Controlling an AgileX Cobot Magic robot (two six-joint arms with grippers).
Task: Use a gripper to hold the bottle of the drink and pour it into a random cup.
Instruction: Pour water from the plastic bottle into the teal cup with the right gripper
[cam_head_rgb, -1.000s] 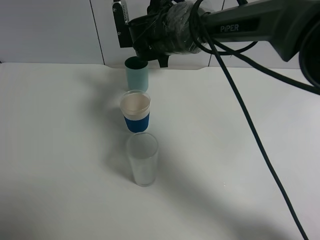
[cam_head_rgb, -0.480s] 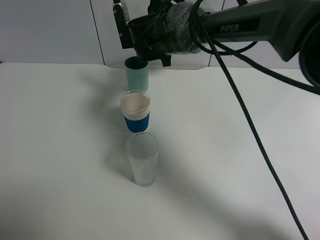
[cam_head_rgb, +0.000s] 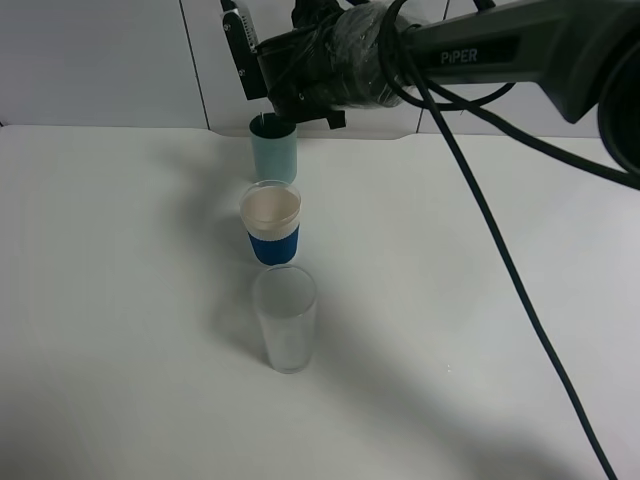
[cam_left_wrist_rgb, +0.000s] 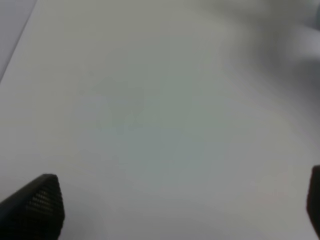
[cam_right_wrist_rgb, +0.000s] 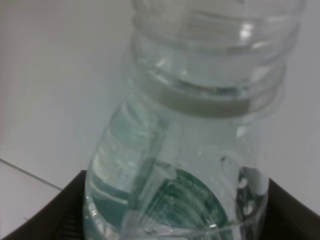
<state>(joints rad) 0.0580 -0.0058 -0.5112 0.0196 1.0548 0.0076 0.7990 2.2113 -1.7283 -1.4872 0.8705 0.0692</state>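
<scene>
Tilted slightly further than a moment ago, the right gripper (cam_right_wrist_rgb: 170, 222) clamps its matte black jaws on the bottle of the drink (cam_right_wrist_rgb: 190, 150). The bottle is ribbed clear plastic with a dark green label, held tipped just above the cup (cam_head_rgb: 274, 155), a smooth pale teal cylinder on the white table (cam_head_rgb: 120, 300). A thin pale streak newly crosses its dark mouth. Nearer stand a blue-sleeved white cup (cam_head_rgb: 271, 225) and a tall clear glass (cam_head_rgb: 286, 330). The left gripper (cam_left_wrist_rgb: 175, 210) gapes wide, its pads stippled.

On white table (cam_head_rgb: 120, 300): teal cup (cam_head_rgb: 274, 157), blue-sleeved white cup (cam_head_rgb: 272, 238), tall clear glass (cam_head_rgb: 286, 332), upright in row
</scene>
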